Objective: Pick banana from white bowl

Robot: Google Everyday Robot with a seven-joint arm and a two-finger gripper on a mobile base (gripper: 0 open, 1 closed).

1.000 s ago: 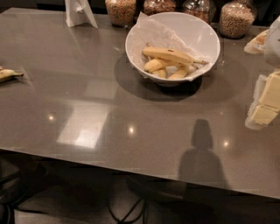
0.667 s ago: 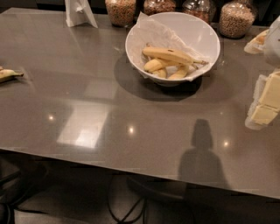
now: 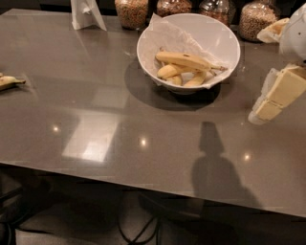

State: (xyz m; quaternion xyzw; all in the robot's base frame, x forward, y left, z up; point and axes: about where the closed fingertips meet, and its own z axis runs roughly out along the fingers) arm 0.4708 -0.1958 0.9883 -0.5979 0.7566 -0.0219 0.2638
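Note:
The banana, long, yellow and nearly straight, lies across the top of smaller bananas inside the white bowl, which has a crumpled paper liner. The bowl stands at the back middle of the grey table. My gripper, cream-coloured, hangs at the right edge of the view, to the right of the bowl and a little nearer than it, above the table. It holds nothing that I can see.
Several glass jars of grain stand in a row behind the bowl. A white folded stand is at the back left. A small lone banana lies at the table's left edge. The table's front edge runs across the lower part of the view.
My gripper has shifted a little to the left and up, towards the bowl. The bowl and bananas have not moved.

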